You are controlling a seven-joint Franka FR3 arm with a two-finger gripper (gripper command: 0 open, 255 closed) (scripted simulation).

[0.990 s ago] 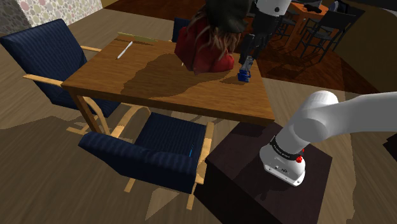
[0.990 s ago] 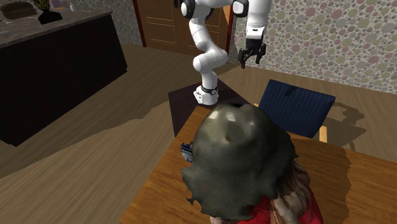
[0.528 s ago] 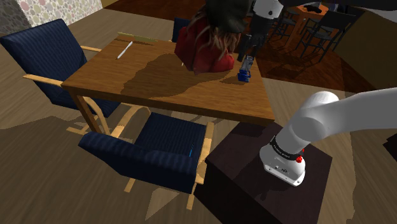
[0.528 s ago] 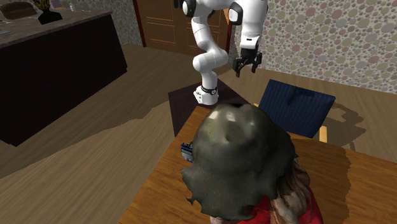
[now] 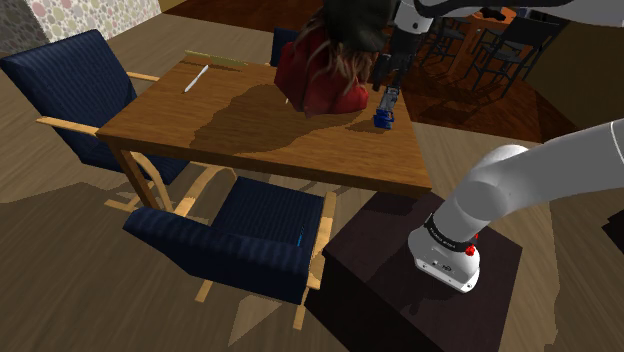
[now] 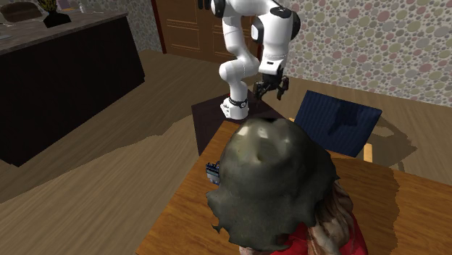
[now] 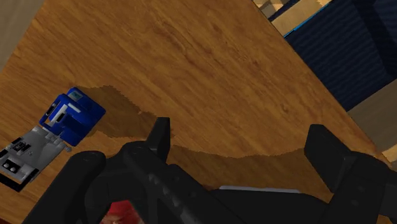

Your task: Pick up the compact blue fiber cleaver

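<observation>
The fiber cleaver (image 5: 385, 110) is a small blue and grey device lying on the wooden table (image 5: 250, 130) near its far right corner in the shoulder view. It also peeks out beside the big figure in the second exterior view, cleaver (image 6: 213, 172). In the wrist view the cleaver (image 7: 54, 130) lies off to one side of the fingers, blue end toward the table's middle. My gripper (image 5: 384, 78) hangs above it, open and holding nothing. The gripper (image 6: 269, 87) is well above the table; in the wrist view the gripper (image 7: 242, 143) shows bare wood between its fingers.
A large figure in red with brown hair and a dark hat (image 5: 325, 55) sits on the table right beside the cleaver, and its hat (image 6: 279, 181) blocks much of the second exterior view. Blue armchairs (image 5: 235, 235) (image 5: 70, 85) flank the table. A white pen (image 5: 196, 78) lies at the far left.
The gripper has come down and moved toward the table, closer to the cleaver. Its fingers stay open. The cleaver has not moved.
</observation>
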